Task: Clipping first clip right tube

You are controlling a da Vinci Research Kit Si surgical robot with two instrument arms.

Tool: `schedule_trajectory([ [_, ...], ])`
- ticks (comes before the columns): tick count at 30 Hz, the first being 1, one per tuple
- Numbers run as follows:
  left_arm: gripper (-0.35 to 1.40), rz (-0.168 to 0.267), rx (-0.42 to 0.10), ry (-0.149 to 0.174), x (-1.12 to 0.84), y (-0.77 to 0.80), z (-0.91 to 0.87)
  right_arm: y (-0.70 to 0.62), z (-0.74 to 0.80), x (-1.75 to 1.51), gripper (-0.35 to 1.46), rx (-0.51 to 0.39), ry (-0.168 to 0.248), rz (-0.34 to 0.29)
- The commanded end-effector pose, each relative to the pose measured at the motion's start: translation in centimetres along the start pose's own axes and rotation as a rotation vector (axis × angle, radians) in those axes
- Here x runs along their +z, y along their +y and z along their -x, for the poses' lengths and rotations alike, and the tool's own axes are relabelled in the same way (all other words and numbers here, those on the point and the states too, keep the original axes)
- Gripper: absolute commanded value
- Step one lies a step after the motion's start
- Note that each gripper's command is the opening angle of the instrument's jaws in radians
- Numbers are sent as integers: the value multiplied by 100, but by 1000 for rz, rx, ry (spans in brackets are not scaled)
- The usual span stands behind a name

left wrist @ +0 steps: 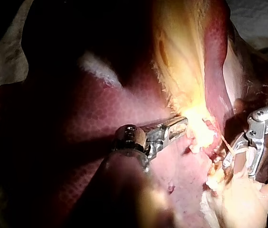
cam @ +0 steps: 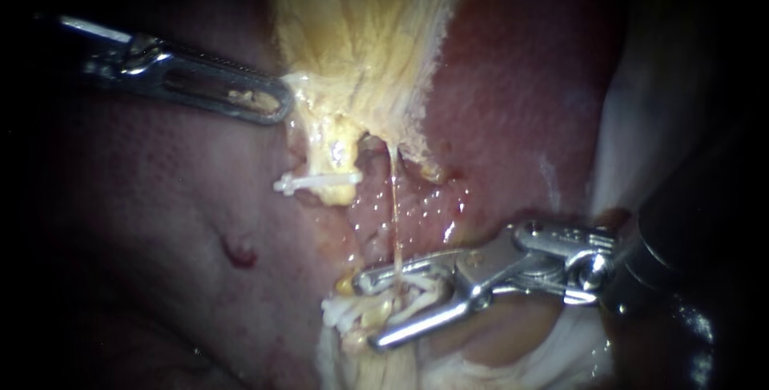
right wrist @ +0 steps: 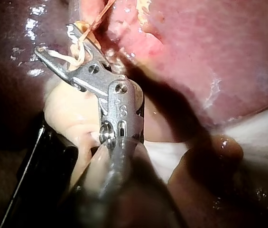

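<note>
Right tube (cam: 395,214) hangs as a thin, taut amber strand from the lower edge of the gallbladder (cam: 360,30), over the wet red liver (cam: 521,102). Well below the gallbladder, it passes between the two jaws of the right instrument (cam: 366,312). That hand stands wide, and both jaws carry the legs of an open clip (cam: 416,284), white, with the strand crossing inside it. The legs are apart, not pressed onto the tube. In the right wrist view the open clip (right wrist: 62,57) lines the jaws of the right instrument (right wrist: 53,38), and the right tube (right wrist: 103,12) runs out ahead from between them.

Just under the gallbladder, beside the right tube, sits the left tube (cam: 336,162) — a thicker pale stump with a closed clip (cam: 308,182) across it.

The left instrument (cam: 280,102) meets the gallbladder's lower corner on that side. Its hand is narrow, the jaws together on the gallbladder's frayed edge, and yellow tissue shows through the window of one jaw. The left wrist view shows the left instrument (left wrist: 183,124) at the gallbladder (left wrist: 181,57), with the right instrument (left wrist: 238,170) beyond it.
</note>
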Motion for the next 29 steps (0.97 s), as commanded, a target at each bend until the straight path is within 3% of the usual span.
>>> schedule_trajectory([
  [1,-35,0,0,0,0,0,0,2,1,-2,28,0,0,0],
  [11,-35,0,0,0,0,1,0,7,4,-11,-35,-1,-1,-3],
  [16,-35,0,0,0,0,1,0,7,4,-12,-35,5,2,5],
  [20,-35,0,0,0,0,1,0,5,5,-13,-35,11,-26,16],
  [29,-35,0,0,0,0,1,0,5,5,-13,-35,12,-26,16],
])
